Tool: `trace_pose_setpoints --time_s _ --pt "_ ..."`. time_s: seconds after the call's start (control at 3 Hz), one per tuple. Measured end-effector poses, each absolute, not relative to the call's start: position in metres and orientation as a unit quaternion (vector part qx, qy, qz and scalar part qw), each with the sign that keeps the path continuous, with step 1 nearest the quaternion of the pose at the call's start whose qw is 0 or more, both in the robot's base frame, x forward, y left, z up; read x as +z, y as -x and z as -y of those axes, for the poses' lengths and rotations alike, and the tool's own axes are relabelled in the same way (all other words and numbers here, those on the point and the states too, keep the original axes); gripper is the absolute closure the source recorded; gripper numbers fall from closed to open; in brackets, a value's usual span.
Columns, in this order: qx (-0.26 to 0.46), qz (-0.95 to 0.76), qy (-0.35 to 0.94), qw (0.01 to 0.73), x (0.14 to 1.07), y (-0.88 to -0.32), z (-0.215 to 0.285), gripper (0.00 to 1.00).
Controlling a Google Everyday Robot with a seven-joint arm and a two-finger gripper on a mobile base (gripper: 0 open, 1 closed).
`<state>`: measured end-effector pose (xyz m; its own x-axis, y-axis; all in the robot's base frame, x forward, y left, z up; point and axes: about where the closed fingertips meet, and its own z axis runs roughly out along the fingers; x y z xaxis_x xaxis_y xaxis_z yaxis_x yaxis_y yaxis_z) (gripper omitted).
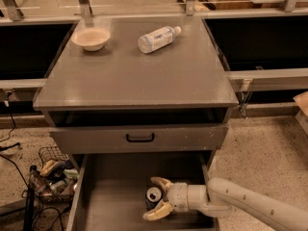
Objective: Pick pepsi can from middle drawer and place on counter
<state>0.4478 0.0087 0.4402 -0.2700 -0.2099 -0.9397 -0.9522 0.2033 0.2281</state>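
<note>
Speckled terrazzo floor (269, 143) surrounds a grey drawer cabinet (86, 141) in warm, dim light, with dark recesses behind pale metal rails (264, 75) on both sides. A wire basket (52, 174) and black cables (9, 134) lie at left. The end effector (150, 198) sits low in the middle drawer (115, 196).

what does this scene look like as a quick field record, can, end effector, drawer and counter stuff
pepsi can: upright on the middle drawer floor, right of centre
end effector: inside the drawer, open, one finger on each side of the can; contact cannot be told
middle drawer: pulled out
drawer above: closed, black handle
counter: holds a beige bowl back left and a clear plastic bottle lying on its side
task state: can not yet lifted
</note>
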Motion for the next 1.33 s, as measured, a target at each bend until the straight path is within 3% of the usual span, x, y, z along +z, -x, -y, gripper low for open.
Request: trace_pose_setpoints --time_s 0.67,1.0,1.33 --pt "0.451 -0.657 0.442 0.412 0.4402 -0.4478 -0.0087 0.61" --pt "0.451 -0.657 0.442 0.412 0.4402 -0.4478 -0.0088 0.92" --pt "0.451 -0.657 0.442 0.412 0.4401 -0.4478 -0.0088 1.0"
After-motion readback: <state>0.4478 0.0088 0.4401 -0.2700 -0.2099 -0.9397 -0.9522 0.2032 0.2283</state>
